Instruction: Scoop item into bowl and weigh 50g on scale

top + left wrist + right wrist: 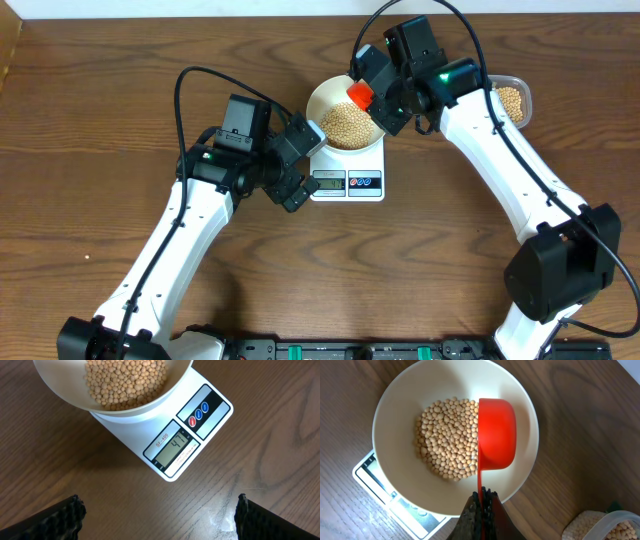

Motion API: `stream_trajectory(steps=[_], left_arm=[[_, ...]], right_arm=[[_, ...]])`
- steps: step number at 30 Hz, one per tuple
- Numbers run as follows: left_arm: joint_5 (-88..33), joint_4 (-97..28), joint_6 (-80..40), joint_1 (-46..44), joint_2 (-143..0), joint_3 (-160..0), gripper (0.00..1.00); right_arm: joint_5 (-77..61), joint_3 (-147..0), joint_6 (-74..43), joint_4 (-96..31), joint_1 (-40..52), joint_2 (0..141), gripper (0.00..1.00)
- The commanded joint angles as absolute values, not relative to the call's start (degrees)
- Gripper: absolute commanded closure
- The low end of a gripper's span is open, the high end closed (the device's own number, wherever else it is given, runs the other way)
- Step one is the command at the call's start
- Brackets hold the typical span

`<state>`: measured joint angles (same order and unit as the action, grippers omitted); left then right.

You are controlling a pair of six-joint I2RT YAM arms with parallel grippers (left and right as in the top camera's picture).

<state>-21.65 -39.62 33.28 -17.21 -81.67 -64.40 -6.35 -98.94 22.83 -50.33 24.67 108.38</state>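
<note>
The beans (445,435) are small, round and tan-beige, smooth and matte. They lie in a loose heap that covers the bottom of the bowl (385,410), leaving the sloping walls bare. The bowl is plain white and round, and it sits on the scale (210,425), covering most of its platform. The scale stands on the counter (100,100) midway between the left and right edges and nearer the far edge than the near one. It is a small white rectangle. Its near strip, which sticks out from under the bowl, holds a grey display (175,447) and round red and blue buttons (198,414). The digits look like 47, though they are small and slanted in the left wrist view.

The right tool (482,505) is clamped together on the thin handle of a red scoop (496,432). The scoop's cup hangs inside the bowl's rim, over the right side of the heap. It is turned on its side, with its straight edge toward the beans. I cannot tell whether it touches them.

The left tool (308,168) has its fingers (50,520) spread wide apart and holds nothing. It hovers just left of the scale, with the display between the finger lines.

More of the same beans fill a clear plastic tub (512,100) by the far right part of the counter, well apart from the scale.
</note>
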Motion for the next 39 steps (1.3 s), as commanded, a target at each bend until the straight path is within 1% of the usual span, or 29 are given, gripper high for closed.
stream_trajectory(steps=[1, 4, 8, 11, 14, 25, 32, 36, 39], left_arm=[[-21.34, -39.59, 33.82, -17.17, -81.23, -64.62, 0.02], [-21.34, -39.57, 33.82, -17.17, -81.23, -64.62, 0.02], [-21.34, -39.57, 33.82, -17.17, -81.23, -64.62, 0.02], [-21.34, -39.59, 33.82, -17.17, -81.23, -64.62, 0.02], [-21.34, -39.59, 33.82, -17.17, -81.23, -64.62, 0.02], [-21.34, -39.57, 33.82, -17.17, -81.23, -64.62, 0.02], [-21.34, -39.57, 33.82, -17.17, -81.23, -64.62, 0.02], [-21.34, -39.59, 33.82, -17.17, -81.23, -64.62, 0.02], [-21.34, -39.59, 33.82, -17.17, -81.23, -64.64, 0.02]], right_arm=[[-6.31, -100.44, 22.94, -50.19, 24.97, 108.86, 0.99], [-7.38, -100.47, 20.25, -49.45, 24.60, 108.68, 0.99], [-12.45, -100.49, 16.82, -47.90, 22.37, 107.31, 0.99], [-17.39, -100.49, 13.89, -47.20, 18.24, 105.25, 0.99], [-19.00, -100.49, 11.31, -48.23, 14.33, 103.68, 0.99], [-24.01, -100.49, 8.58, -57.49, -2.81, 99.98, 0.99], [-23.44, -100.42, 8.03, -60.49, -8.08, 100.03, 0.99], [-16.62, -100.31, 6.04, -62.24, -8.54, 100.55, 0.99], [-15.35, -99.77, 5.91, -62.61, -8.49, 101.06, 0.99]])
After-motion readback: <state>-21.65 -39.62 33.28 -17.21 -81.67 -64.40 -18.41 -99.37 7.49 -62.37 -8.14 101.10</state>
